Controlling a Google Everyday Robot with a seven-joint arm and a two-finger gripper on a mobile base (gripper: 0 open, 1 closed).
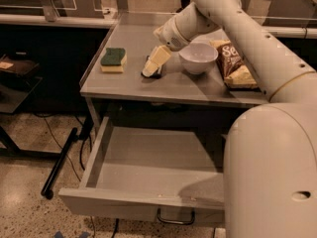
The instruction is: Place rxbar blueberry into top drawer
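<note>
My gripper (150, 72) points down at the tabletop (129, 86), between the sponge and the white bowl. A small dark flat thing (157, 75), likely the rxbar blueberry, lies on the table right under the gripper's tip and is mostly hidden by it. The top drawer (124, 206) is pulled out wide below the table's front edge. Its inside shows nothing in it, and its metal loop handle (176, 217) is on the front panel.
A green-and-yellow sponge (113, 59) lies at the table's left. A white bowl (198, 57) stands just right of the gripper, with a brown chip bag (234, 63) beyond it. My arm's large pale body (270, 172) covers the right side of the drawer.
</note>
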